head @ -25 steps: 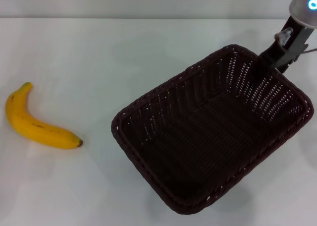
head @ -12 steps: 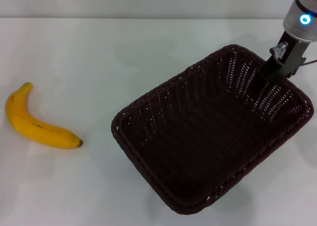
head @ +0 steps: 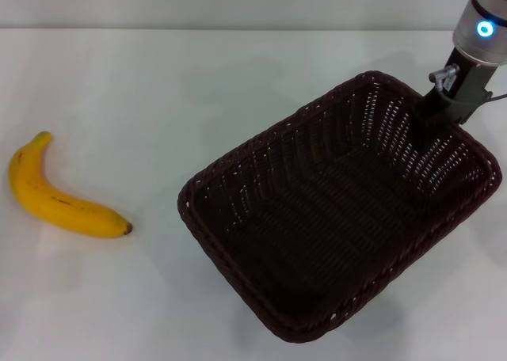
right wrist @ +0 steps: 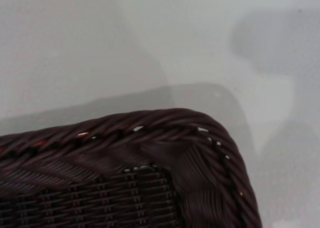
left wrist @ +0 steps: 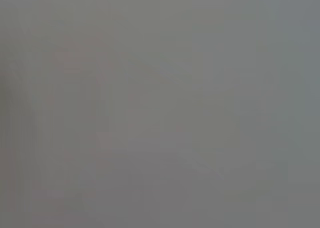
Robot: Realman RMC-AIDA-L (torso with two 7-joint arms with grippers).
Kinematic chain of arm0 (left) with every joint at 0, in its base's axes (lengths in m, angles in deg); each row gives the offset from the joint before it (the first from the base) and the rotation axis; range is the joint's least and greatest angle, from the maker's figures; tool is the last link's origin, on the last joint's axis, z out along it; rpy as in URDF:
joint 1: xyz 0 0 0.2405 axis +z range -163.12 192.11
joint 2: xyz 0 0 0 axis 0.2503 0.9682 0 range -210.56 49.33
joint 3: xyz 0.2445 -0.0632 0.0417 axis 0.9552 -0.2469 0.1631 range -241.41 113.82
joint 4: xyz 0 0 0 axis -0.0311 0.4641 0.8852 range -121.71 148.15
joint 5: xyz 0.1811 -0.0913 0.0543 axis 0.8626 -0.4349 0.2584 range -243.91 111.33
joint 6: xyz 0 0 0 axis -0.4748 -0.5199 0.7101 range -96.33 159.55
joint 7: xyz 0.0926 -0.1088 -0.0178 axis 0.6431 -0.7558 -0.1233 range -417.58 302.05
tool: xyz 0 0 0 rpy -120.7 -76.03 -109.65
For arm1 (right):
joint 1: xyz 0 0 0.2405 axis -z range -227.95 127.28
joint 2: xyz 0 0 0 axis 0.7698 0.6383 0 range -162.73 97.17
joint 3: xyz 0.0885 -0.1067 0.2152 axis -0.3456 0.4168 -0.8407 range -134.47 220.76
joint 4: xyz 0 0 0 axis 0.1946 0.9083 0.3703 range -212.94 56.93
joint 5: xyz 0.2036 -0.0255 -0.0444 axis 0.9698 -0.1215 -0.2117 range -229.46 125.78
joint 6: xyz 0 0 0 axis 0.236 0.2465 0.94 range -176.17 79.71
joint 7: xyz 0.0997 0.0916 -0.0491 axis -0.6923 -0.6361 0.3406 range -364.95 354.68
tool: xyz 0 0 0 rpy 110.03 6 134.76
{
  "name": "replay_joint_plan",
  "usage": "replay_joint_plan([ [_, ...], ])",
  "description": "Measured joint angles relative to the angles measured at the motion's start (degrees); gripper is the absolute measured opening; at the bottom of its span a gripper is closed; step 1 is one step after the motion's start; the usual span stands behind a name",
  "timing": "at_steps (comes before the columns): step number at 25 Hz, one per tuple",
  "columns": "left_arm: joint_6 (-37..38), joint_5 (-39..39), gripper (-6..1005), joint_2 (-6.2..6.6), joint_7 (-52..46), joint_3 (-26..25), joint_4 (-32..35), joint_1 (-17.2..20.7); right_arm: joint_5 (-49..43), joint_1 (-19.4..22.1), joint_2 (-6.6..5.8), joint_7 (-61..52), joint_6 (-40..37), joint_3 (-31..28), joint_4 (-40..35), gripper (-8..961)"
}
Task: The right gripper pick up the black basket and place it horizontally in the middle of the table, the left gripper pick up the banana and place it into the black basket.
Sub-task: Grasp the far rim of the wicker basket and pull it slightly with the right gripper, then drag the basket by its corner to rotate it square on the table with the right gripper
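Note:
The black basket (head: 341, 210) lies at an angle on the white table (head: 158, 76), right of centre, open side up and with nothing in it. My right gripper (head: 435, 108) is at the basket's far right rim, its dark jaws right at the braided edge. The right wrist view shows a rounded corner of the basket rim (right wrist: 165, 123) close up, with white table beyond. The banana (head: 55, 199) lies on the table at the far left, dark tip toward the basket. My left gripper is out of view; the left wrist view shows only plain grey.
The silver-grey right arm with its blue ring light (head: 484, 28) comes in from the upper right corner. The table's back edge runs along the top of the head view. White tabletop separates the banana from the basket.
My right gripper has moved a little left and down onto the basket's far right rim, then settled. The basket and the banana have not moved.

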Motion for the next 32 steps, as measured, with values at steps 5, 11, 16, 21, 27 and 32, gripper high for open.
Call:
replay_joint_plan([
  [5, -0.5, 0.0, 895, 0.04, 0.8, -2.4, 0.9, 0.4, -0.7, -0.2, 0.05, -2.3, -0.2, 0.0, 0.1, 444],
  [11, -0.8, 0.2, 895, 0.12, 2.5, -5.0, 2.6, 0.4, -0.6, 0.6, -0.21, -10.4, 1.5, -1.4, -1.9, 237],
  [16, -0.8, 0.2, 895, 0.24, 4.2, -7.1, 3.2, -0.3, -0.4, 3.5, 0.00, -19.7, 6.2, -6.5, -8.6, 223],
  [21, -0.2, 0.2, 895, 0.90, 4.4, -7.9, 3.3, -1.6, 1.8, 7.9, 0.58, -29.0, 11.9, -7.5, -16.2, 189],
  [27, 1.7, 0.4, 894, 1.79, 5.2, -8.0, 3.2, -3.5, 12.2, 16.3, 0.56, -38.1, 12.7, -0.6, -23.5, 170],
  [32, 2.6, 0.4, 895, 2.20, 5.3, -8.0, 3.3, -4.7, 13.4, 18.9, 0.52, -39.6, 13.3, 3.1, -27.0, 166],
])
